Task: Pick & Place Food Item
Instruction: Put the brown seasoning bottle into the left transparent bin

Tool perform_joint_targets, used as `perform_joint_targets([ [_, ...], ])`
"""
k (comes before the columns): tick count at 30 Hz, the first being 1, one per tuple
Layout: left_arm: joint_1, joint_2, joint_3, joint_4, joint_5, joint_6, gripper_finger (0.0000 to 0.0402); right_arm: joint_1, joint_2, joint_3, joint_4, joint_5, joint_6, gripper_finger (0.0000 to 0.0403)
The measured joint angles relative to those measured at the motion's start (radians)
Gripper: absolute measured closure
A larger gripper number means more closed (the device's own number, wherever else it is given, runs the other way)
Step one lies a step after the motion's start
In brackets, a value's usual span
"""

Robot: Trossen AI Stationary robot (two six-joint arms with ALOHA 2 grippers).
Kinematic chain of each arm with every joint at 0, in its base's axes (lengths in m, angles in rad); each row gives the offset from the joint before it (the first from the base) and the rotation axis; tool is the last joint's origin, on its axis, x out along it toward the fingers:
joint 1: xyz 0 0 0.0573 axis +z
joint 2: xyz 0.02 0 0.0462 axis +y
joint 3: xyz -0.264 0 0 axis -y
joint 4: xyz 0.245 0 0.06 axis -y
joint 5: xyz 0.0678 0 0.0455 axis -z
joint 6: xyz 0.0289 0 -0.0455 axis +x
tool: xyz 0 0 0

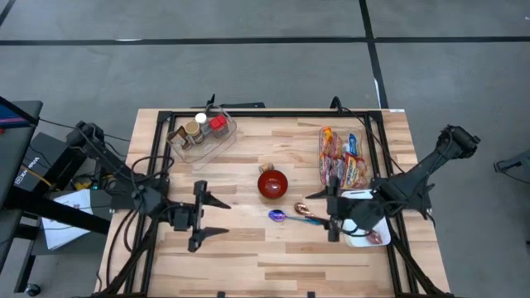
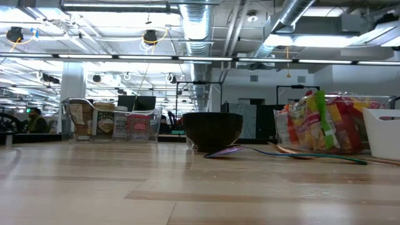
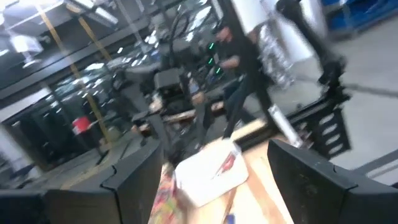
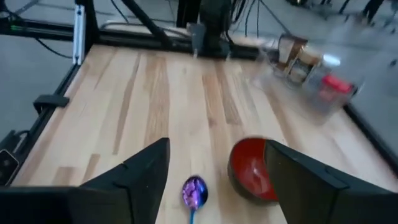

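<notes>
The left gripper (image 1: 217, 217) hangs over the near left part of the table (image 1: 248, 257), its fingers spread wide with nothing between them. Bare wood lies open all around it, out to the near edge. The right gripper (image 1: 323, 207) sits just right of the spoons, its fingers apart and holding nothing; the black frame rail runs close behind its arm on the right side.

The food items are bright red, orange and yellow snack packets (image 1: 342, 157), packed upright in a clear bin (image 1: 325, 172) at the far right of the table. A white container (image 1: 364, 222) lies near the right edge, under the right arm. A red bowl (image 1: 272, 184) stands at the table's middle, with a purple spoon (image 1: 277, 215) and a copper spoon (image 1: 303, 210) just nearer than it. A second clear bin (image 1: 203, 132) at the far left holds jars.

The top is pale planked wood. Beyond it the low view shows an open workshop with ceiling ducts and strip lights.
</notes>
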Motion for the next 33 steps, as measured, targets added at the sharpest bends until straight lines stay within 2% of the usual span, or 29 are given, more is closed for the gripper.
perform_joint_targets([
  [5,-0.021,0.000,0.000,-0.077,-0.187,0.001,0.0120,-0.016,0.008,0.000,-0.076,-0.021,0.083,0.0161],
  [10,-0.024,0.000,0.000,-0.109,-0.376,0.000,0.0119,-0.046,0.035,0.001,-0.071,-0.046,0.127,0.0170],
  [20,-0.026,-0.016,-0.001,-0.151,-0.652,0.005,0.0119,-0.133,0.156,0.000,-0.077,-0.230,0.162,0.0173],
  [23,-0.026,-0.022,-0.001,-0.146,-0.666,0.004,0.0119,-0.170,0.180,0.000,-0.087,-0.270,0.162,0.0173],
  [30,0.005,-0.022,-0.001,-0.150,-0.663,0.010,0.0119,-0.255,0.177,0.000,-0.101,-0.251,0.124,0.0173],
  [32,0.042,-0.023,0.000,-0.226,-0.597,0.030,0.0119,-0.274,0.174,0.000,-0.095,-0.249,0.119,0.0173],
  [33,0.072,-0.022,0.000,-0.291,-0.522,0.033,0.0119,-0.280,0.170,-0.001,-0.102,-0.251,0.116,0.0173],
])
